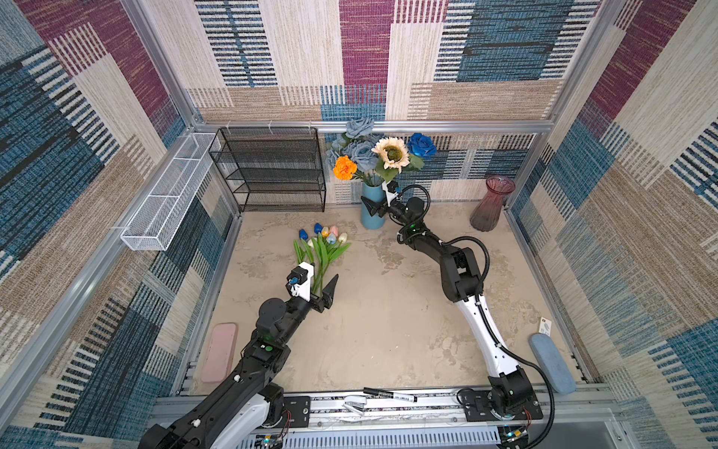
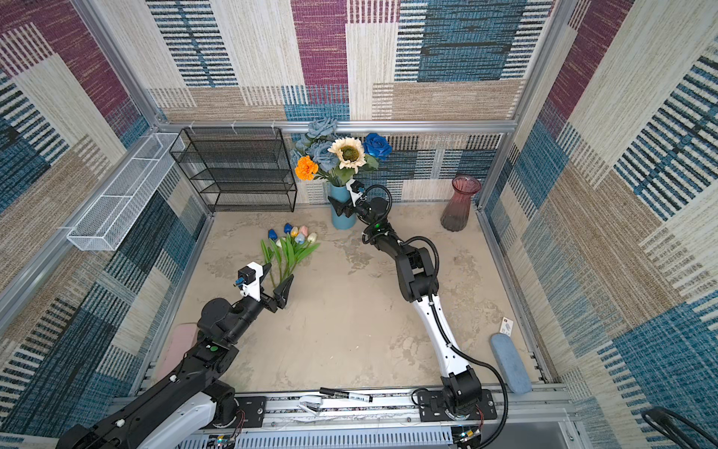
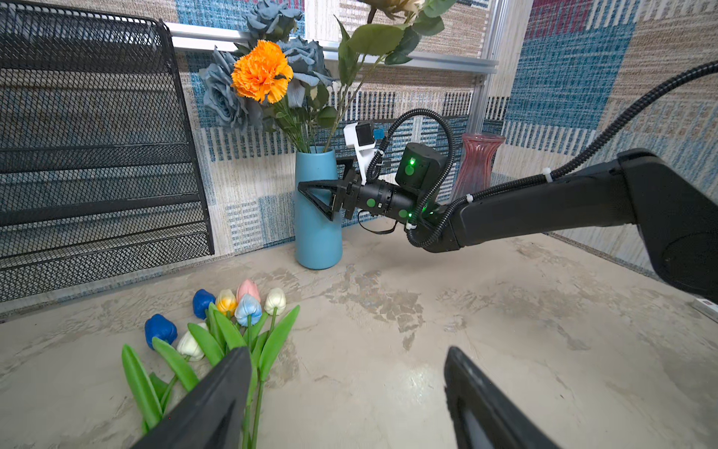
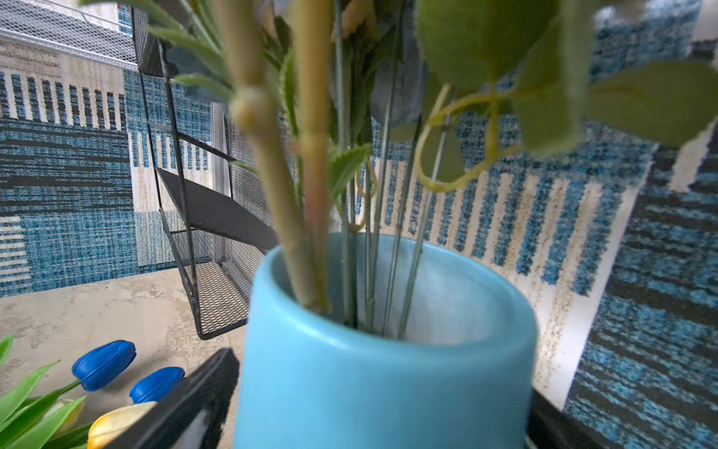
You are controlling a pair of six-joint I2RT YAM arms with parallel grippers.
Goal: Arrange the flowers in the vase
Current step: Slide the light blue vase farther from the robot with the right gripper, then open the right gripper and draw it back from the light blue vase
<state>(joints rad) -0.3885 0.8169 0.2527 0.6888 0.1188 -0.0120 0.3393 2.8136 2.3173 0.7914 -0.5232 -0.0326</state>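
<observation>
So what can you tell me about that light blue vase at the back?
The light blue vase is a plain, smooth cylinder with a rounded rim, and it looks ceramic. It stands upright at the back of the table and holds the flower stems. The right end effector straddles it, one finger on each side. Whether the fingers press on it cannot be told.

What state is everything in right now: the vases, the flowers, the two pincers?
Blue vase: upright, filled with tall flowers.
Pink vase: upright, no flowers.
Tulips: lying loose on table.
Left pincer: open, over the tulips.
Right pincer: straddling blue vase; grip unclear.
</observation>
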